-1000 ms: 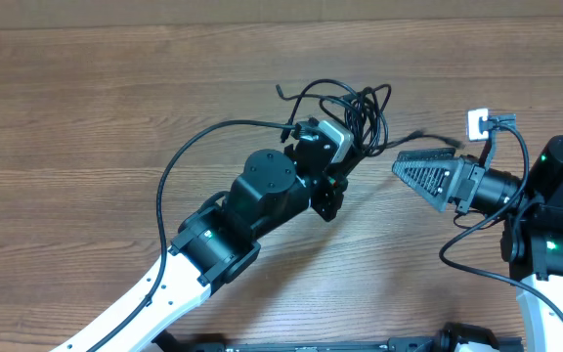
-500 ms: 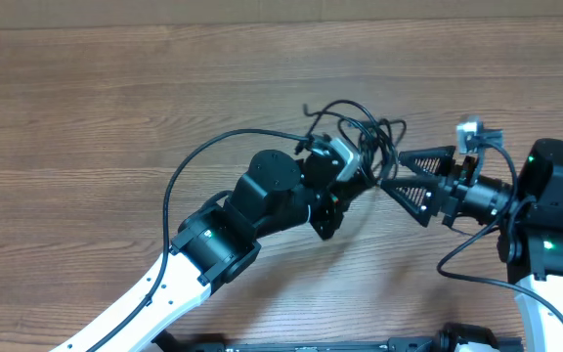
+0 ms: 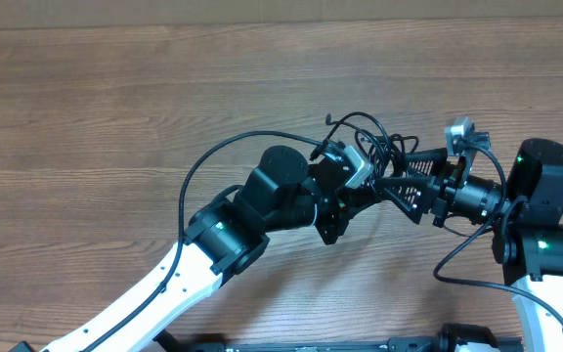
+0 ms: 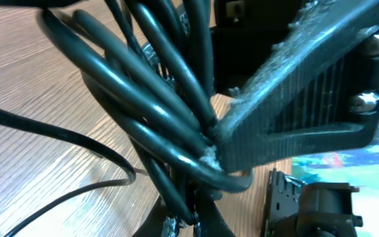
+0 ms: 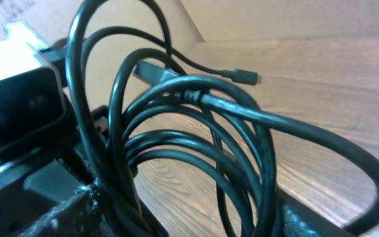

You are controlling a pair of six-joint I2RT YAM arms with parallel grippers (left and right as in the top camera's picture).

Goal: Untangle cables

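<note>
Overhead view: the cables (image 3: 365, 137) hang as one bundle of loops above the surface (image 3: 115, 98), between the two arms. The left gripper (image 3: 368, 179) is pinching several strands. The right gripper (image 3: 391, 168) is spread, with one finger on each side of the loops.

In the left wrist view, a right finger (image 4: 308, 85) rests against the bundle (image 4: 156, 99).

Hazards I judge from here:
- If the right gripper closes now, it takes several strands, not one. Pulling would then tighten the tangle.
- The two grippers are almost touching. Any inward move risks a collision.
- The free plug end (image 5: 242, 77) could catch inside a loop.

Obstructions: the left arm's own thick wire (image 3: 203, 161) arcs near the bundle and could be mistaken for a cable. Both wrist views are crowded by strands, so I cannot trace any single cord.
</note>
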